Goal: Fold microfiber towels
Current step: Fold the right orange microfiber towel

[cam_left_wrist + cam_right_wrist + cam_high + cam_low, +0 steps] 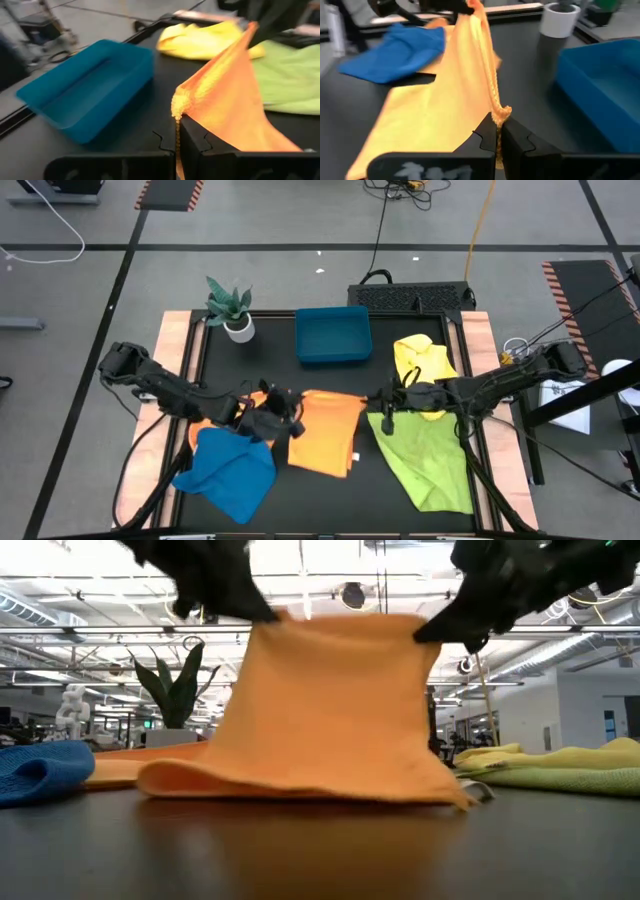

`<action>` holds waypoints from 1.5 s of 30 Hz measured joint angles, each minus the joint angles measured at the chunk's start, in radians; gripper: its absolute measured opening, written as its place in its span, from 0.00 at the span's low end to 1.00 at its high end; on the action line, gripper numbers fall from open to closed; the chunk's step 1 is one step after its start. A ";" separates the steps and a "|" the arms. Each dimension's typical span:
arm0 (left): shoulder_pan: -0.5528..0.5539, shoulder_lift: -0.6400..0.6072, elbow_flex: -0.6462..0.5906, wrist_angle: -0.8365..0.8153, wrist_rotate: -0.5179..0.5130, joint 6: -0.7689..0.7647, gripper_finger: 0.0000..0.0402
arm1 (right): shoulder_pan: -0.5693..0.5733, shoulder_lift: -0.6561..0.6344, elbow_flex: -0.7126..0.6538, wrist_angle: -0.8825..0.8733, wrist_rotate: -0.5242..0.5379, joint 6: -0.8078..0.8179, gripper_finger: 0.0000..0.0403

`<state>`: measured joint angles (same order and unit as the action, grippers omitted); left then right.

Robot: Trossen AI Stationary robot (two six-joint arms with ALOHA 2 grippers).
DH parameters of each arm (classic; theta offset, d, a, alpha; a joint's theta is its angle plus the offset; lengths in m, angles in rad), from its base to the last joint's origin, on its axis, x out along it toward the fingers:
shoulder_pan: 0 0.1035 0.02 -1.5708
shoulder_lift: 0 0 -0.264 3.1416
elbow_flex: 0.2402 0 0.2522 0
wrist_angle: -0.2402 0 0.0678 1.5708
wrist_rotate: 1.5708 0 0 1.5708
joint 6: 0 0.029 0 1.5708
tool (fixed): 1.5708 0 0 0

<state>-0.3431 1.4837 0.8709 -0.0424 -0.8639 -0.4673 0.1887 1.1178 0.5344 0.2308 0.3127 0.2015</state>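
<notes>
Orange microfiber towel [320, 710], soft and draped, lifted by two corners: left pincer [178, 131] and right pincer [498, 131] each clenched on one.

The desk [330, 490] has a black top with pale wooden side edges and stands on a grey floor [280, 220] marked with dark lines. Black-and-orange hazard-striped mats [168, 194] lie on the floor beyond the desk's far edge and off its right edge. A yellow cable [484, 220] and black cables [381, 225] trail across the floor. In the low view, a white ceiling with beams and strip lights [90, 585] spans an open hall behind the desk.
</notes>
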 joint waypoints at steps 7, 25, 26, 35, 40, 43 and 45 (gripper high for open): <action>0.087 0.000 -0.219 0.340 0.079 0.057 0.01 | -0.086 0.094 -0.054 0.113 -0.030 -0.005 0.00; -0.133 0.004 -0.394 0.654 0.178 0.220 0.01 | 0.044 0.368 -0.101 0.482 -0.288 0.048 0.00; -0.151 0.012 -0.391 0.656 0.181 0.220 0.01 | 0.058 0.381 -0.100 0.490 -0.288 0.051 0.00; -0.221 0.157 -0.389 0.687 0.216 0.111 0.01 | 0.141 0.504 -0.099 0.623 -0.285 0.075 0.00; -0.218 0.215 -0.392 0.725 0.284 0.105 0.05 | 0.153 0.577 -0.102 0.656 -0.326 0.075 0.08; -0.218 0.215 -0.392 0.719 0.296 0.105 0.09 | 0.153 0.608 -0.102 0.670 -0.360 0.094 0.16; -0.219 0.208 -0.392 0.719 0.313 0.106 0.13 | 0.153 0.616 -0.102 0.672 -0.364 0.099 0.23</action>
<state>-0.5618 1.6913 0.4786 0.6771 -0.5513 -0.3611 0.3416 1.7339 0.4328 0.9028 -0.0512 0.3004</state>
